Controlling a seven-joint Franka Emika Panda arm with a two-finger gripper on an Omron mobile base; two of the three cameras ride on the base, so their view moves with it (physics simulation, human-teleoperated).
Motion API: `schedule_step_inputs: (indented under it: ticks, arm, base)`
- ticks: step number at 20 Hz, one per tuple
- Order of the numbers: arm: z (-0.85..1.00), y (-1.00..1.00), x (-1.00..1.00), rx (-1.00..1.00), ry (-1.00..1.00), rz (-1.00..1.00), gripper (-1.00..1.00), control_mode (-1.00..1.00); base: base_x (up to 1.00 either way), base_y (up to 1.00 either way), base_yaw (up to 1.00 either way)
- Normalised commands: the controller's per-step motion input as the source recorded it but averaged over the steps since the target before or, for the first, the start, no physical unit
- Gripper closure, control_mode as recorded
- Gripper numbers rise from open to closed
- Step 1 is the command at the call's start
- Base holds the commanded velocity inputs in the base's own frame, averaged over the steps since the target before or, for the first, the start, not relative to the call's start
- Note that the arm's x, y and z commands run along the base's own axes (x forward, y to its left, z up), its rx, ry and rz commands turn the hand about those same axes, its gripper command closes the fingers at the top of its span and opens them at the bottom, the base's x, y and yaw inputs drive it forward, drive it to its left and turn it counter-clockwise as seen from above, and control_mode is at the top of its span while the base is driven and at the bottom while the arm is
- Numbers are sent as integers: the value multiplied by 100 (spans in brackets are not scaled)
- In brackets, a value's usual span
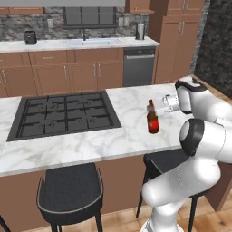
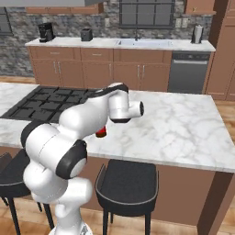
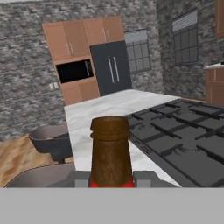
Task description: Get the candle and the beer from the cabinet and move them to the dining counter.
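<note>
The beer, a dark brown bottle with a red label, stands upright on the white marble dining counter, just right of the black cooktop. My gripper reaches in level from the right and is shut on the beer. In the hand view the beer's brown neck rises between my grey fingertips. In the right base view my arm hides most of the beer, leaving its red label showing. The candle is out of view. A brown wall cabinet shows at the top edge.
Dark stools stand along the counter's near side. Behind it runs the sink counter with a dishwasher, a paper towel roll and a toaster. Tall pantry cabinets stand at the right.
</note>
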Motion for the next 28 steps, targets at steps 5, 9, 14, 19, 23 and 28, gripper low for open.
schedule_step_inputs:
  ticks: [5,9,14,19,23,28]
  arm:
    - [-27,0,19,0,-13,1,100,-100]
    - [-9,0,35,0,-3,0,100,-100]
    - [-1,0,43,0,2,0,100,-100]
    - [-5,0,36,0,4,0,100,-100]
    - [-26,0,23,0,0,2,100,-100]
    - [-37,0,14,0,0,4,100,-100]
  base:
    - [0,0,0]
    - [0,0,0]
    - [0,0,0]
    - [0,0,0]
    - [0,0,0]
    - [0,0,0]
